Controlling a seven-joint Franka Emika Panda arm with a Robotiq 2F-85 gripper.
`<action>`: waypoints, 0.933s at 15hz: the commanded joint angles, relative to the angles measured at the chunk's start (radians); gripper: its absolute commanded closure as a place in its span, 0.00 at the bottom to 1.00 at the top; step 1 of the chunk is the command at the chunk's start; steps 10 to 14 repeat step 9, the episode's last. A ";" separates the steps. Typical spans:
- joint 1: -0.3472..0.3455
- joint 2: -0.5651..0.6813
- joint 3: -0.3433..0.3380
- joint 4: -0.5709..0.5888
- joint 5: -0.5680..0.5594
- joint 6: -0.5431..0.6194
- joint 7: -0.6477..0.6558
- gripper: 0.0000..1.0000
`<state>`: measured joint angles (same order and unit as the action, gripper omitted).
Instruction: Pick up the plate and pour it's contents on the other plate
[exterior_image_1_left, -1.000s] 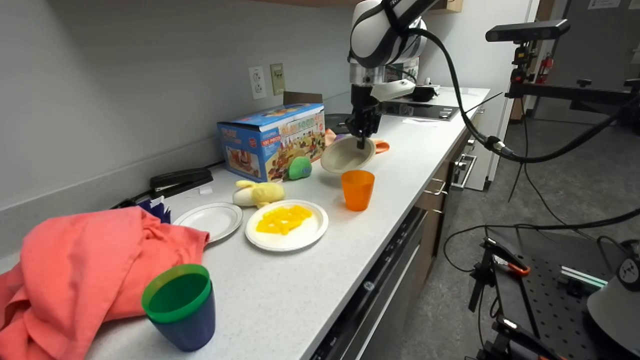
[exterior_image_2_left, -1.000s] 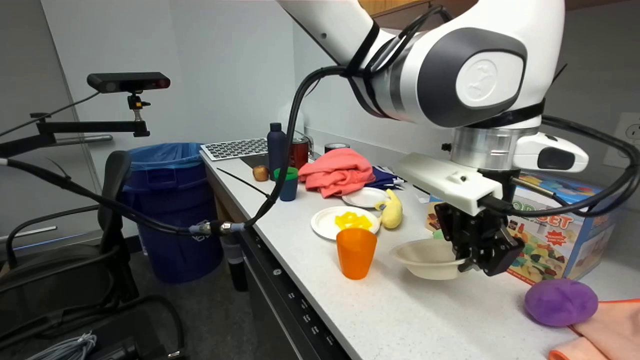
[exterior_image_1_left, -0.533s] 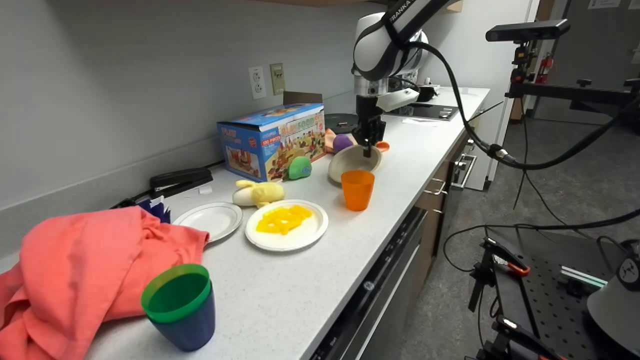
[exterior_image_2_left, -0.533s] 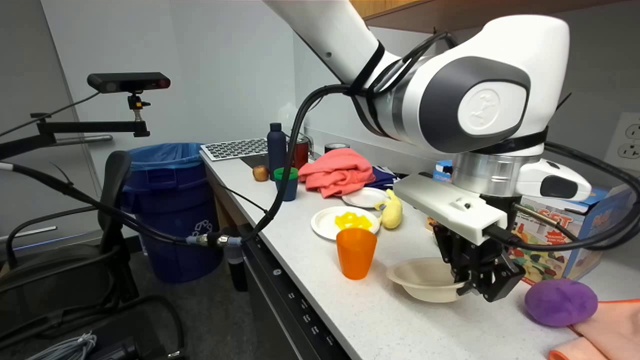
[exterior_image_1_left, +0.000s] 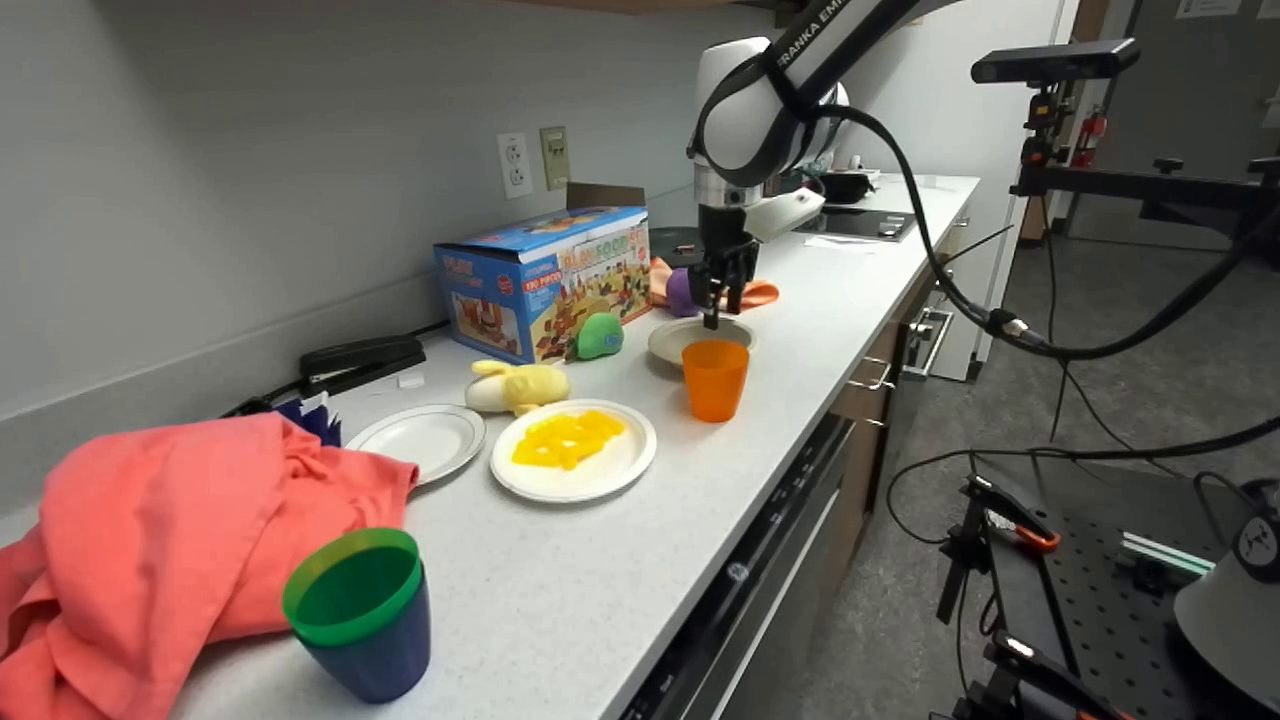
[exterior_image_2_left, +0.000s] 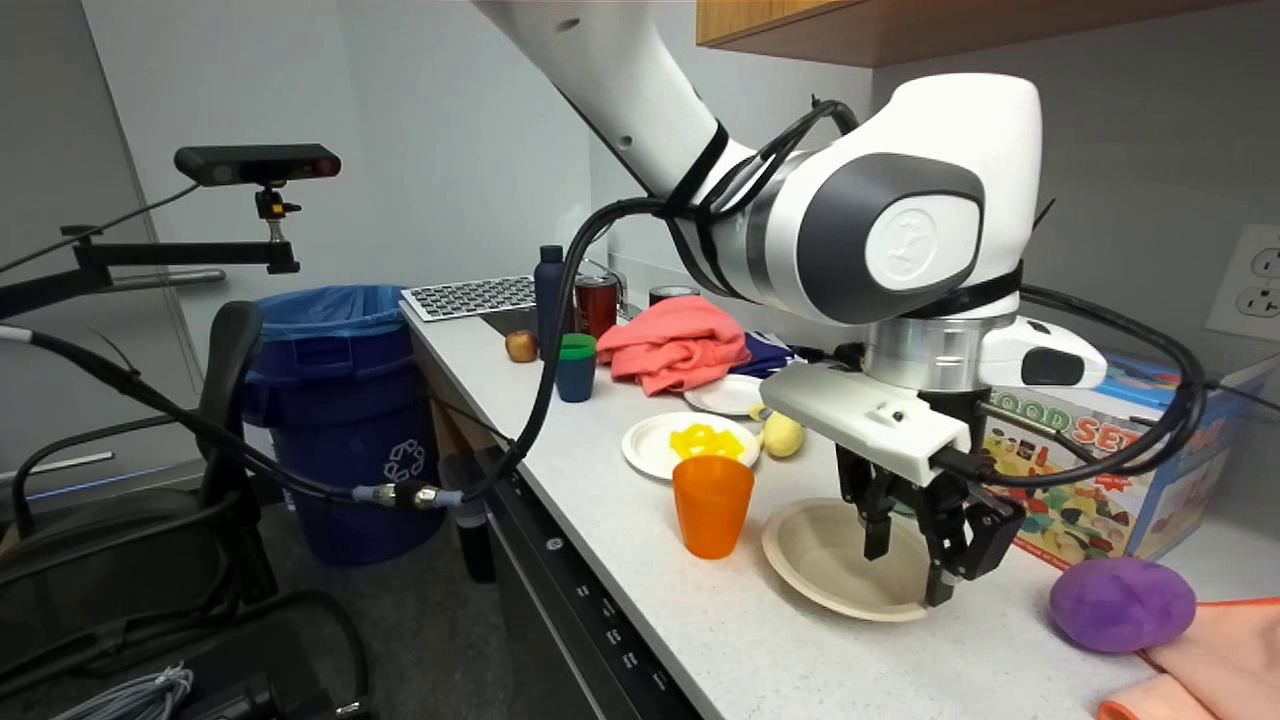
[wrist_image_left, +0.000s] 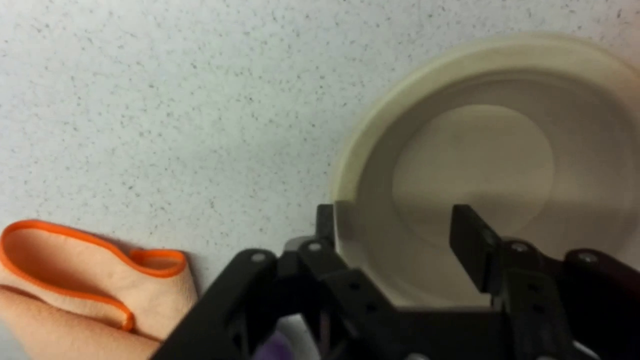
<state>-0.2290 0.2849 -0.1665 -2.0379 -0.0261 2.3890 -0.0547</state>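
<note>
The plate, a small beige bowl-like dish (exterior_image_2_left: 815, 560), appears to rest on the counter behind the orange cup; its inside (wrist_image_left: 475, 160) is bare in the wrist view. My gripper (wrist_image_left: 392, 220) is open, its jaws parted astride the near rim. One finger (wrist_image_left: 325, 222) stands just outside the rim, the opposite finger (wrist_image_left: 472, 245) above the hollow; whether either touches cannot be told. Yellow pieces, the contents (exterior_image_1_left: 568, 440), lie heaped on the other plate, the wide white one (exterior_image_1_left: 520, 478), in both exterior views, well apart from my gripper (exterior_image_2_left: 908, 572).
The orange cup (exterior_image_1_left: 715, 385) stands between the two plates. Around them are a toy-food box (exterior_image_1_left: 560, 290), a yellow plush toy (exterior_image_1_left: 520, 388), a smaller white dish (exterior_image_1_left: 425, 440), a purple ball (exterior_image_2_left: 1122, 604), an orange-edged cloth (wrist_image_left: 100, 295) and stacked cups (exterior_image_1_left: 360, 620).
The beige plate has come down from a raised, tilted hold to the counter. My gripper has lowered and its jaws have opened, letting go of the rim. The yellow pieces have not moved.
</note>
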 joint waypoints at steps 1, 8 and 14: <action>0.032 -0.067 -0.007 -0.036 -0.048 0.036 0.015 0.08; 0.047 -0.097 -0.001 -0.014 -0.035 0.022 0.029 0.00; 0.048 -0.103 -0.001 -0.016 -0.039 0.022 0.037 0.00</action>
